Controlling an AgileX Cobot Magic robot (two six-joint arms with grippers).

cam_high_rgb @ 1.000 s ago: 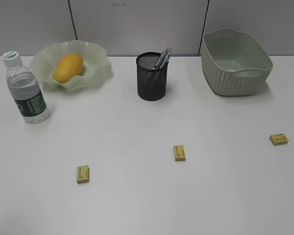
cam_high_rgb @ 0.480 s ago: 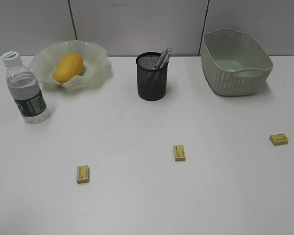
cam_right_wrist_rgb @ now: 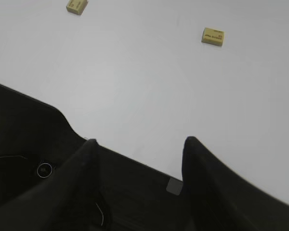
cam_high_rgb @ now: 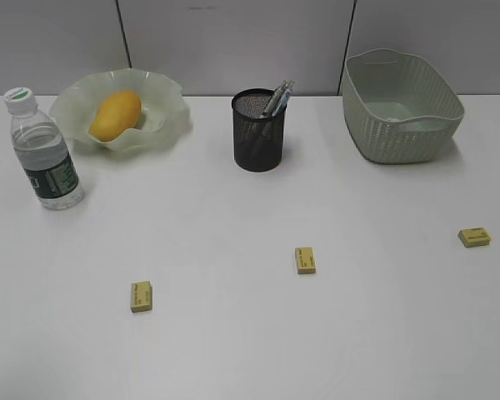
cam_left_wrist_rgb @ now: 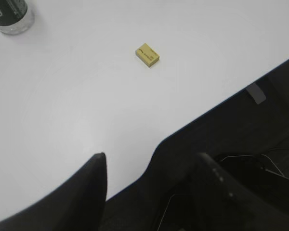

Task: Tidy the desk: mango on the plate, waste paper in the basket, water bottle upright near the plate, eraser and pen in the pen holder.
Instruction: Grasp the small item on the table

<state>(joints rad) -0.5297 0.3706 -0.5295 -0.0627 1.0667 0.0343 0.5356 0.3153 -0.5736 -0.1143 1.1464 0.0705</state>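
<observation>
The mango [cam_high_rgb: 115, 115] lies in the wavy plate [cam_high_rgb: 171, 117], and the water bottle [cam_high_rgb: 46, 154] stands upright to its left. Pens [cam_high_rgb: 277, 98] stick out of the black mesh pen holder [cam_high_rgb: 258, 133]. Three yellow erasers lie on the desk [cam_high_rgb: 233, 350]: left [cam_high_rgb: 142, 297], middle [cam_high_rgb: 305, 260] and right [cam_high_rgb: 474, 237]. The basket [cam_high_rgb: 400, 108] stands at the back right; no waste paper shows. My left gripper [cam_left_wrist_rgb: 151, 159] hangs open over the desk's near edge, well short of the left eraser [cam_left_wrist_rgb: 147, 54]. My right gripper [cam_right_wrist_rgb: 140, 141] is open and empty, two erasers [cam_right_wrist_rgb: 213, 35] [cam_right_wrist_rgb: 77, 5] far ahead.
Neither arm appears in the exterior view. Both grippers sit at the desk's front edge, with dark floor and cables below. The bottle's base [cam_left_wrist_rgb: 9, 14] shows at the top left of the left wrist view. A grey partition wall backs the desk.
</observation>
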